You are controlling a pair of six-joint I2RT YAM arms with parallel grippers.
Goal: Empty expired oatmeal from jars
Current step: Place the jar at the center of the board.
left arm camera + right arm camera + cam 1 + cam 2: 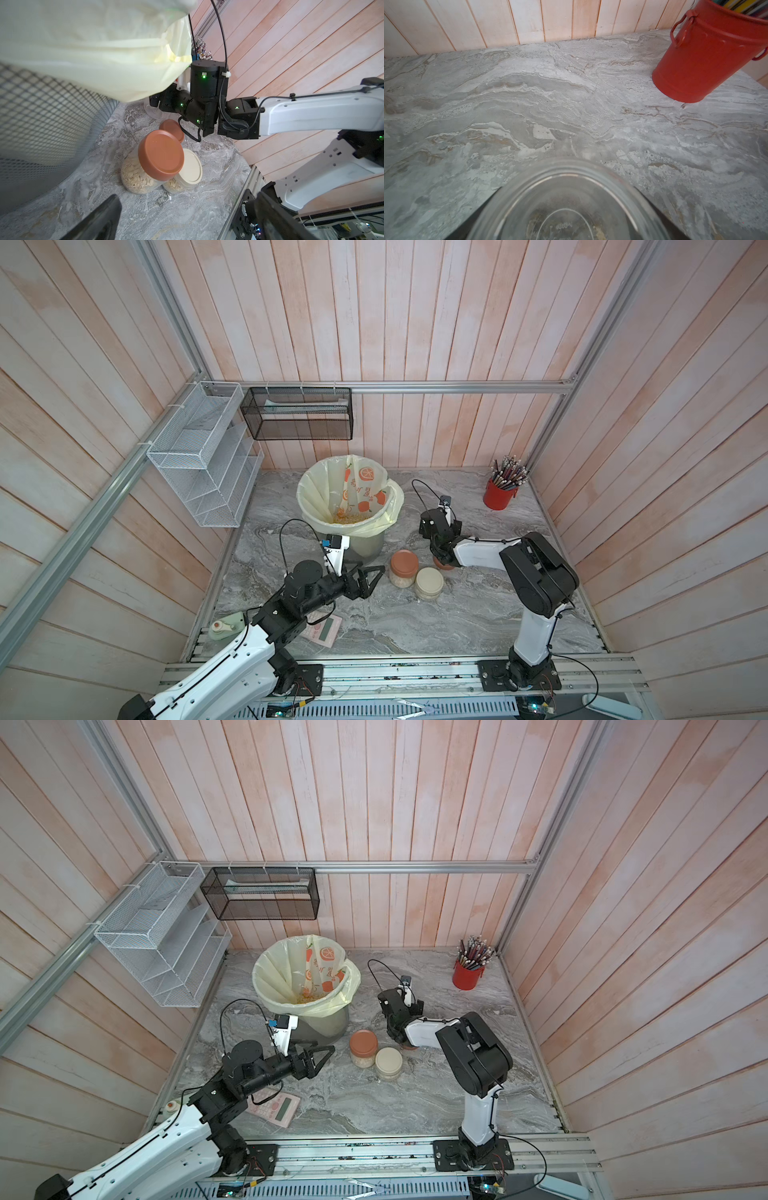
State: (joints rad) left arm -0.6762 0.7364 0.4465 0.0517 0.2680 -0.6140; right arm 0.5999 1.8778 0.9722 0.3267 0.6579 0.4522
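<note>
Two closed jars stand side by side mid-table, one with a terracotta lid (404, 565) (161, 154), one with a cream lid (429, 580) (190, 166). Both hold flaky beige oatmeal (136, 176). My left gripper (371, 576) (187, 225) is open just left of them, nothing between its fingers. My right gripper (569, 207) is shut on a third jar (566, 205) (153, 113), clear, lidless and empty but for crumbs, held low over the table right of the bin. A loose terracotta lid (444, 566) (172, 129) lies beneath that arm.
A grey mesh bin with a cream orange-print liner (309, 506) stands at the back left, loose grains at its bottom. A red pencil cup (500, 494) (708, 58) sits back right. A pink calculator (325, 629) lies under my left arm. Wire racks hang on the walls.
</note>
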